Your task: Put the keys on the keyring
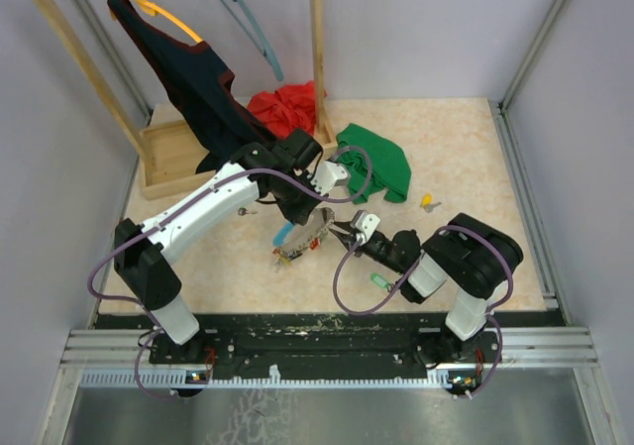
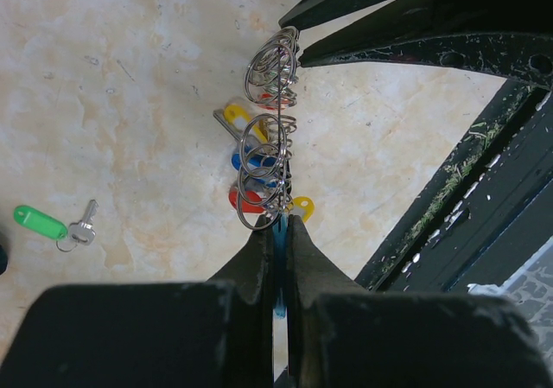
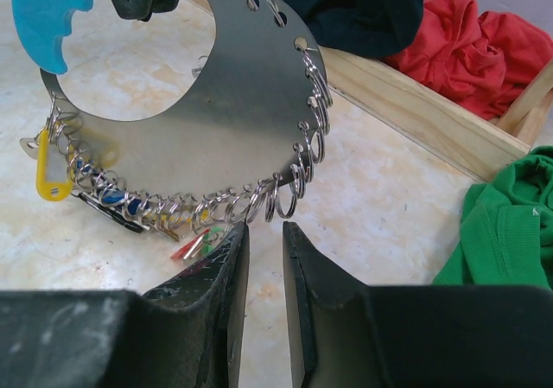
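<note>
The keyring [image 3: 216, 103] is a flat silver crescent rimmed with small split rings, with a light-blue plastic grip [image 3: 52, 16]. Keys with coloured tags [image 3: 50, 176] hang from its lower left. My left gripper [image 2: 282, 224] is shut on the blue grip and holds the keyring [image 2: 270, 146] edge-on above the table. My right gripper [image 3: 265, 230] is open, its tips just under the rim's small rings, with nothing between them. Loose keys lie on the table: a green-tagged one [image 2: 39, 221] also seen as a green tag [image 1: 379, 281] near the right arm, and a yellow-tagged one [image 1: 428, 203].
A wooden clothes rack [image 1: 178, 163] stands at the back left with a dark garment [image 1: 193, 88] on an orange hanger. A red cloth [image 1: 287, 103] and a green cloth [image 1: 376, 163] lie behind the keyring. A black metal rail [image 1: 327, 331] runs along the near edge.
</note>
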